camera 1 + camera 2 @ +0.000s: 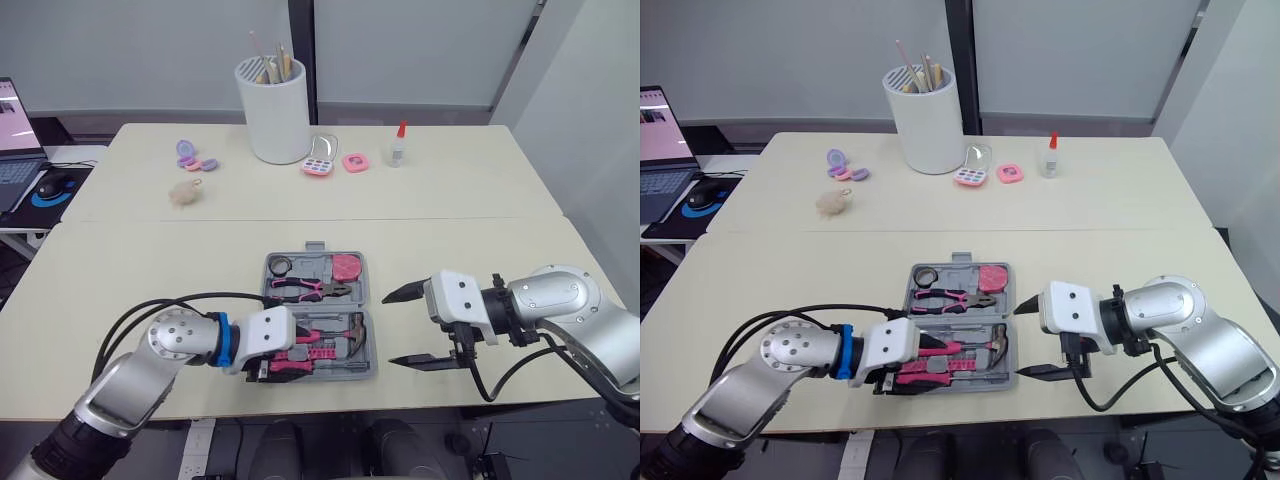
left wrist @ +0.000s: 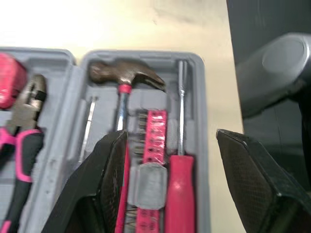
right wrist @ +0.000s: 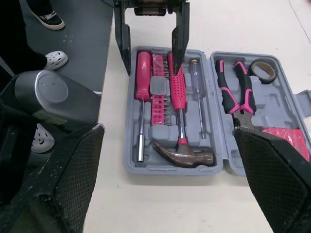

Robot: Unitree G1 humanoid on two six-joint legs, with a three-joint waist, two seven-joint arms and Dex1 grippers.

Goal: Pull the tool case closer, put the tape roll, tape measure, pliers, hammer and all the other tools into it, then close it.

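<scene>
A: Two sets of jaws, what's the state?

B: Right spread wide, left about half open, both empty. Left gripper (image 3: 151, 60) hangs over the 9 o'clock end of the case's near half. One finger is above the hammer's pink grip, the other just off the 6 o'clock rim. Can't tell if either touches. Right gripper (image 1: 389, 330) hovers just beside the case at 3 o'clock, tips pointing at it, not touching.

A: And the case?

B: The tool case (image 3: 214, 121) lies flat open at table centre, close to the robot, hinge running 9 to 3. Near half holds the hammer (image 3: 184, 154), a red screwdriver (image 3: 143, 73), a bit rack (image 3: 158, 107) and a clear-handled screwdriver (image 3: 196, 73). Far half holds the pliers (image 3: 235, 92), tape roll (image 3: 252, 72) and tape measure (image 3: 286, 138).

A: So packing's done?

B: Looks it. I see no loose tools on the table. I'd call closing the only step left.

A: How will it handle?

B: It's a hard plastic clamshell, so stiff, but smooth and likely slick under the fingers. Probably heavy with the steel inside, mostly on the hammer side. I'd take the far half by its 12 o'clock rim, near the tab (image 1: 317, 245), and fold it toward 6. The other gripper should brace the near half so it doesn't skate.

A: Risk?

B: The pliers or tape roll could tip out of their recesses mid-fold, and I can't see any clips. Go slow.

A: Clutter?

B: A white holder (image 1: 278, 110) and small bits sit at 12 o'clock, well apart.
</scene>
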